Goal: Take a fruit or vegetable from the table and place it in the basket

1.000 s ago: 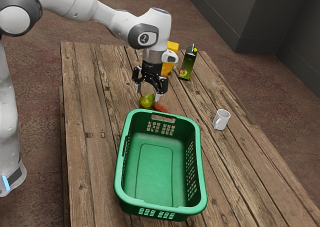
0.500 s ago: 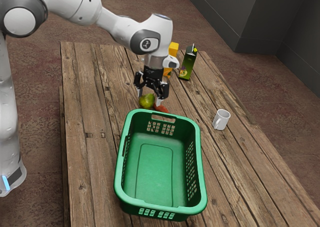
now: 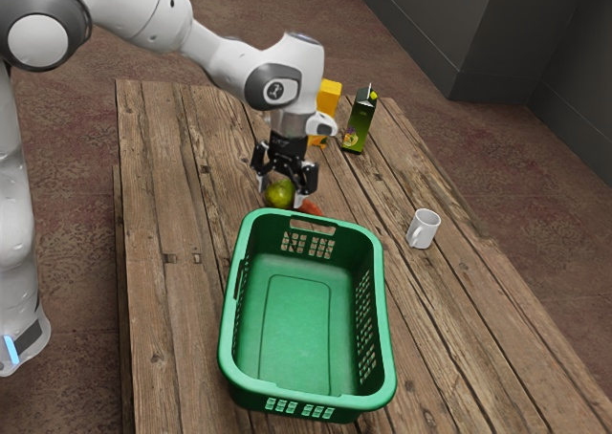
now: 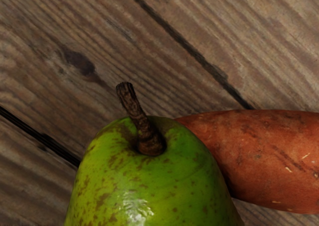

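Note:
My gripper (image 3: 279,197) is low over the table in the exterior view, its fingers standing apart and open at the two sides of a green pear (image 3: 279,194). Just past the pear, an orange-red sweet potato (image 3: 311,207) lies close to the basket's far rim. The green basket (image 3: 383,305) has a bare floor inside. In the wrist view the pear (image 4: 149,186) is large just under the hand, its brown stem pointing up, and the sweet potato (image 4: 269,159) lies against or right beside it.
A white mug (image 3: 424,229) stands on the wooden table (image 3: 172,310), toward the exterior view's right of the basket. Behind the hand are a green carton (image 3: 360,123) and a yellow-orange carton (image 3: 329,97).
My hand has come down from above the fruit, and its fingers now reach down beside the pear. The pear, sweet potato and basket stay where they were.

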Robot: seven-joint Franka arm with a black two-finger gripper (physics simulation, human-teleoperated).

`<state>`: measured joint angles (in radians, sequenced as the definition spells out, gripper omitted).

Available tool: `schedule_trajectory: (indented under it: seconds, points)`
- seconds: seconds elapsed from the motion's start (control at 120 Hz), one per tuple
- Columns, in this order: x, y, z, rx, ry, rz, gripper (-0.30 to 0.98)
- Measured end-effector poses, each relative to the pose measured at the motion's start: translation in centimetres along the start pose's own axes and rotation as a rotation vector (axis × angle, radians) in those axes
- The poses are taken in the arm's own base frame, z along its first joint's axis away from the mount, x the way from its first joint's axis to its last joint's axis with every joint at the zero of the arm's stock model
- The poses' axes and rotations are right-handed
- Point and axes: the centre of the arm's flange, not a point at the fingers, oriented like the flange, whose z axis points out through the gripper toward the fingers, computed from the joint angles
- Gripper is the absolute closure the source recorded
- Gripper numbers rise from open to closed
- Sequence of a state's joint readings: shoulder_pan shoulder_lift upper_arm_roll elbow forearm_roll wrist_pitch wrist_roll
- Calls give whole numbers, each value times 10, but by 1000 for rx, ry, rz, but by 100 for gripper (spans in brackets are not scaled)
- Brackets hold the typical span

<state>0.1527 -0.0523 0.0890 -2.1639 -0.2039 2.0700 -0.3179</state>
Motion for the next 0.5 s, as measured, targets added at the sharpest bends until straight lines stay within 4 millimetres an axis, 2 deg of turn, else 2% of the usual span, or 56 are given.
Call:
schedule_trajectory:
  seconds: [0.092, 0.292, 0.383, 0.442, 0.5]
  points:
    - [-2, -2, 6, -2, -8, -5, 2]
    - [-2, -3, 5, -16, 5, -14, 40]
    - [-2, -2, 1, -17, 17, -23, 42]
    - [-6, -1, -12, -29, 41, -23, 41]
    - [-16, 2, -47, -61, 101, -16, 41]
